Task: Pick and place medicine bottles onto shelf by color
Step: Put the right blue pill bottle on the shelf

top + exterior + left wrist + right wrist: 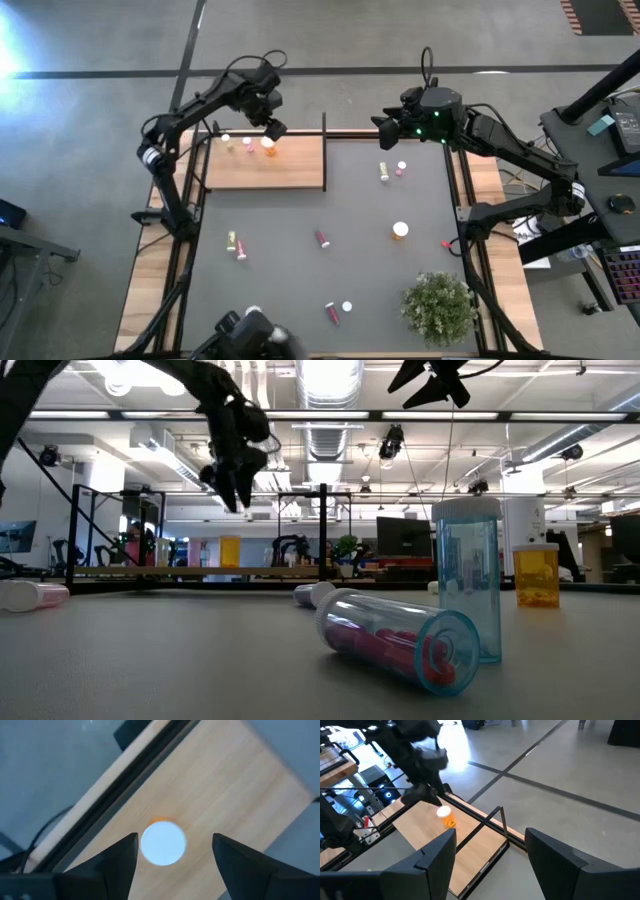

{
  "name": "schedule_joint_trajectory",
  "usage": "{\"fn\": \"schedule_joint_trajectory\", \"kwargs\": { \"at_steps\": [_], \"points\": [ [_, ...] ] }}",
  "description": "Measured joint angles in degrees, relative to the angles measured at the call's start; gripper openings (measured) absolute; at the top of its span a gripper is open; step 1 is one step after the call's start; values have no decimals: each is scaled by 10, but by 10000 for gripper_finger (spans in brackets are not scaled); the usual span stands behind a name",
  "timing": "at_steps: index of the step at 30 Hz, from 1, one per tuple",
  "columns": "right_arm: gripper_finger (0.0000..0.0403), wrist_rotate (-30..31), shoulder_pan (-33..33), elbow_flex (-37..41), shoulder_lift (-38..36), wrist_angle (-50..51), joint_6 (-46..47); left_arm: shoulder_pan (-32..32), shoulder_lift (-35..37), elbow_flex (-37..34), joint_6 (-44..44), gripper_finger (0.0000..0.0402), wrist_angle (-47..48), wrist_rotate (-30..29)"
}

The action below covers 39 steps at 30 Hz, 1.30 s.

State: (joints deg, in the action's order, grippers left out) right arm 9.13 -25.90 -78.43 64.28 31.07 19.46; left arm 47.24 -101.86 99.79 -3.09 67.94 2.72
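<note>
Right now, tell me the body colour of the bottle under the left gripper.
Orange, with a white cap; the bottle shows best in the right wrist view.

Two matte-black, jointed robot arms trail black cables, the left arm's two-finger gripper [271, 131] ending in blunt, wedge-shaped dark fingers [120, 865], while the right arm's boxy wrist housing [425, 112] shows small green indicator lights.

Around the table lies a grey concrete floor [330, 40] crossed by a dark line [400, 72]. Overhead, silver ducts [330, 435] and bright ceiling lights [330, 375] hang below white beams. A desk with a keyboard [622, 275] stands alongside.
</note>
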Motion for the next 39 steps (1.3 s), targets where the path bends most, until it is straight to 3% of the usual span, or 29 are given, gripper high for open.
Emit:
{"fn": "schedule_joint_trajectory", "kwargs": {
  "at_steps": [9, 21, 26, 33, 39],
  "points": [
    [226, 0, 0, 0, 0, 0, 0, -54, 82, 0, 42, 238, -57, 2],
    [226, 0, 0, 0, 0, 0, 0, -221, 136, -35, 53, 238, -106, 2],
    [226, 0, 0, 0, 0, 0, 0, -294, 137, -38, 119, 238, -106, -4],
    [226, 0, 0, 0, 0, -36, 0, -374, 137, -38, 296, 238, -113, -142],
    [226, -22, 1, 0, 0, -32, 0, -456, 138, -39, 411, 237, -114, -158]
  ]
}}
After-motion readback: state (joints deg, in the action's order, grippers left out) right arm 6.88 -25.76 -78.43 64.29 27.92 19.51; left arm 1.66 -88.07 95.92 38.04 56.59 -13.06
